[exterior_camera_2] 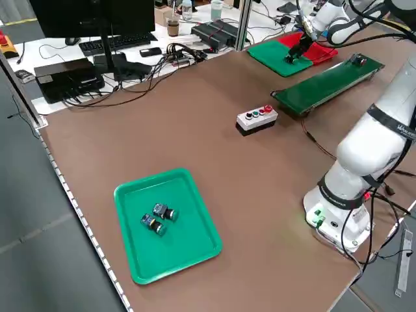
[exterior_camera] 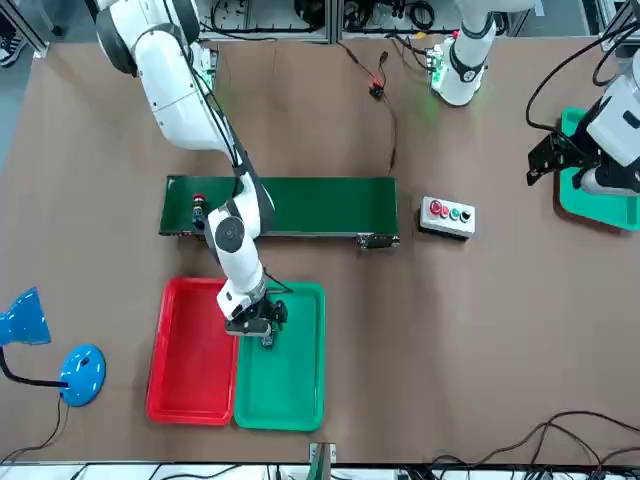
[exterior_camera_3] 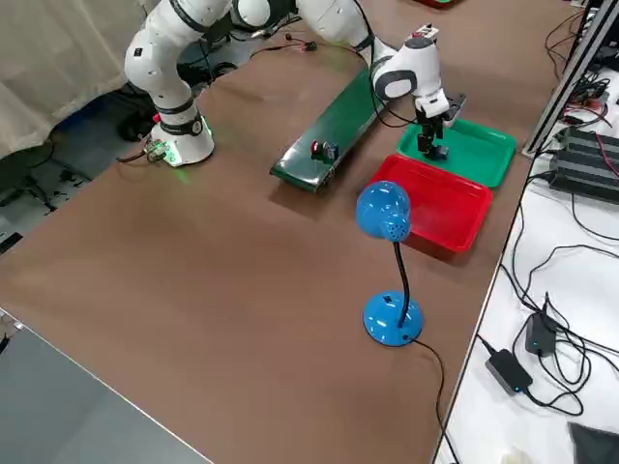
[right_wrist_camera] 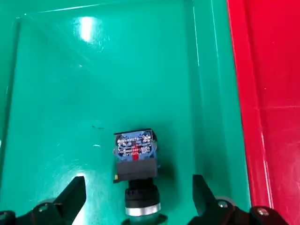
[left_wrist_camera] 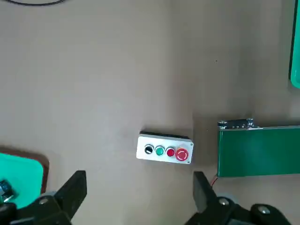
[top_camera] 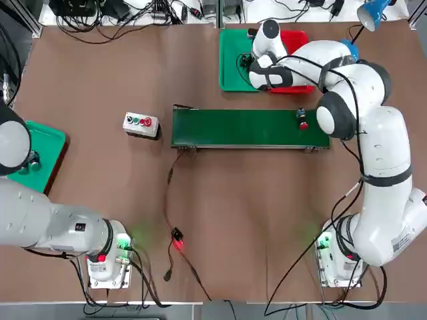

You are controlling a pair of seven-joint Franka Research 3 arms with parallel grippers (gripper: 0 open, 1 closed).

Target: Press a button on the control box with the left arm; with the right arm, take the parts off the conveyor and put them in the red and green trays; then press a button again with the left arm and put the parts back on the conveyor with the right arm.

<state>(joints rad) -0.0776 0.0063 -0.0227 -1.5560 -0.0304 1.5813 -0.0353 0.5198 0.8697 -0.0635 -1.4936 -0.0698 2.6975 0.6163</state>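
Right hand [right_wrist_camera: 139,183]: positioned over the green tray [right_wrist_camera: 93,108], upper centre of the top view, fingers spread, pinching nothing. A push-button switch [right_wrist_camera: 137,164] lies in that tray on its side, low in the right wrist view, between the lines of the two fingers and apart from both. Its long axis runs roughly up and down that view, button end toward the hand. The right hand is clearly the nearer.

A red-capped switch [top_camera: 302,120] sits on the conveyor [top_camera: 233,130], near its right end in the top view. The red tray [exterior_camera: 192,350] adjoins the green one. Whether the tray switch is newly laid or due for lifting cannot be determined; a lift would call for a straight approach, as the round cap may roll.

Left hand [left_wrist_camera: 139,187]: at the right of the front view, by a second green tray [exterior_camera_2: 169,250] with two switches, fingers apart, nothing gripped. Control box [top_camera: 141,125]: left of the conveyor in the top view.

Surface: brown desk [top_camera: 220,213], blue lamp [exterior_camera_3: 392,319]. Room: monitor [exterior_camera_2: 71,16] and keyboard [exterior_camera_2: 117,43] on a white table [exterior_camera_2: 62,55], upper left of the left side view.
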